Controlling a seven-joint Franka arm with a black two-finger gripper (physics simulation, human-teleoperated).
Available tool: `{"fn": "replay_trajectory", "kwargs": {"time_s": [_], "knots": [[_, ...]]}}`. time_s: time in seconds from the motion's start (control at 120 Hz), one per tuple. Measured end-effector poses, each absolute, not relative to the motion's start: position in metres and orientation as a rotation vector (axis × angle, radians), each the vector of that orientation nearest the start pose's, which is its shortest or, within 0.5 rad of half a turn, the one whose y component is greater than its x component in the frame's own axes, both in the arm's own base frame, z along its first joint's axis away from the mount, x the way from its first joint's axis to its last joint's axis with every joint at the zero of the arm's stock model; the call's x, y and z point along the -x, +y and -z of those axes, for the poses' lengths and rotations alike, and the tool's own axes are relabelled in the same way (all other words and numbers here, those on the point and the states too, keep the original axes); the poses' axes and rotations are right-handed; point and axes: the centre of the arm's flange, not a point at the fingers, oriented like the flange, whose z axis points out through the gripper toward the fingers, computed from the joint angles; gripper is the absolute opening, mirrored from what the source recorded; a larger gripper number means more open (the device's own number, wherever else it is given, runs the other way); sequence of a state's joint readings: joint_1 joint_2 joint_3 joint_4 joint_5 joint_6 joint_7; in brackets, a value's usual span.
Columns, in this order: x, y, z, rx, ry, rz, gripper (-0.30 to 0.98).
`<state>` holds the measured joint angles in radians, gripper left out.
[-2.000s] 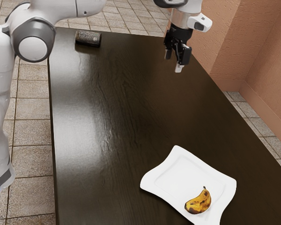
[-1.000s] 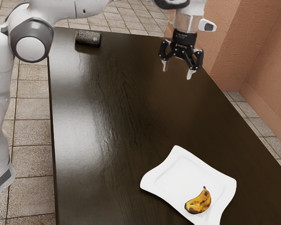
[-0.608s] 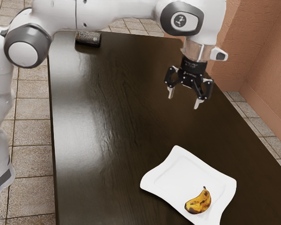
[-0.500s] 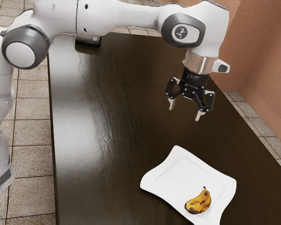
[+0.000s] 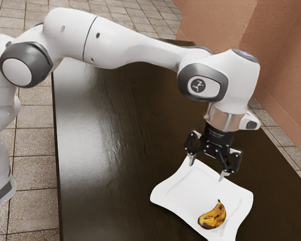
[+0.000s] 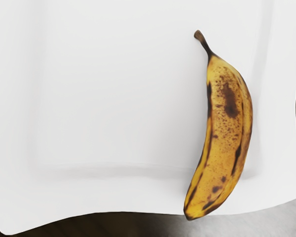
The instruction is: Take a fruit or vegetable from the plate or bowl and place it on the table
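One banana point(image 5: 212, 219) lies on the white plate point(image 5: 185, 193), the gripper point(image 5: 207, 169) wide above.
The banana is yellow with many dark brown spots, and it is curved; its thin stem points toward the inner part of the plate, while its other tip reaches the outer edge, as the wrist view shows. The plate has wavy sides and rests on the dark table point(image 5: 115, 135). The gripper hangs downward, apart from the banana, and its two fingers point(image 5: 191, 160) stand widely separated. Farther out, there are the white arm point(image 5: 125, 47), the tiled floor point(image 5: 35, 175) and an orange-brown wall point(image 5: 283, 65).
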<state>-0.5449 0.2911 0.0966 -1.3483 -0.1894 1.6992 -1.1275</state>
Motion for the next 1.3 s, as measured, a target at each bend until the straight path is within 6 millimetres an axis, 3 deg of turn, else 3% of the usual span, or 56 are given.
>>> {"fn": "replay_trajectory", "kwargs": {"time_s": [0.392, 0.55, 0.675, 1.033, 1.3], "knots": [[-0.597, -0.314, -0.515, 3.034, -1.195, -0.111, 0.67], [-0.598, -0.324, -0.504, 3.032, -1.195, -0.117, 0.67], [-0.591, -0.334, -0.483, 3.016, -1.178, -0.156, 0.66], [-0.578, -0.356, -0.480, 3.035, -1.151, -0.170, 0.66], [-0.604, -0.349, -0.476, 3.045, -1.166, -0.042, 0.66]]}}
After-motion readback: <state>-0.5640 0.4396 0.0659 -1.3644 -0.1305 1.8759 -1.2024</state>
